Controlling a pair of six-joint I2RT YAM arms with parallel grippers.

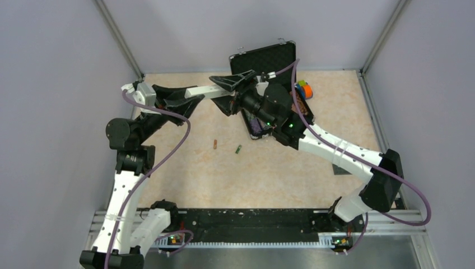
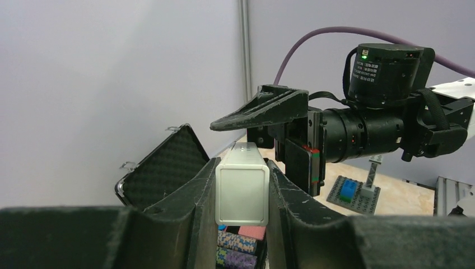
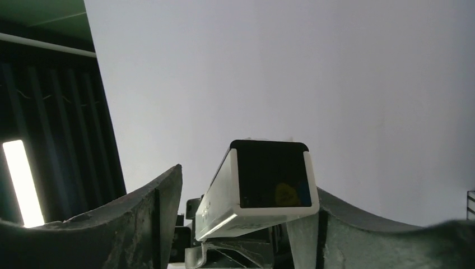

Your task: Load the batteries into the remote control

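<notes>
Remote control (image 1: 203, 90) shared, upper centre.
Left gripper (image 2: 242, 166) grasps it; right gripper's (image 3: 249, 182) jaws straddle its end, unclenched; brownish battery (image 1: 214, 144) and green battery (image 1: 238, 148) lie mid-frame.

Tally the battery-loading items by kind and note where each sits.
Batteries: 2, one brownish-red, one green, both lying loose
Remote control: 1, held in the left gripper
Total: 3

Batteries (image 1: 214, 144) lie on the table (image 1: 185, 179), before the remote (image 1: 204, 89) (case (image 1: 263, 56) behind, rightward).
</notes>
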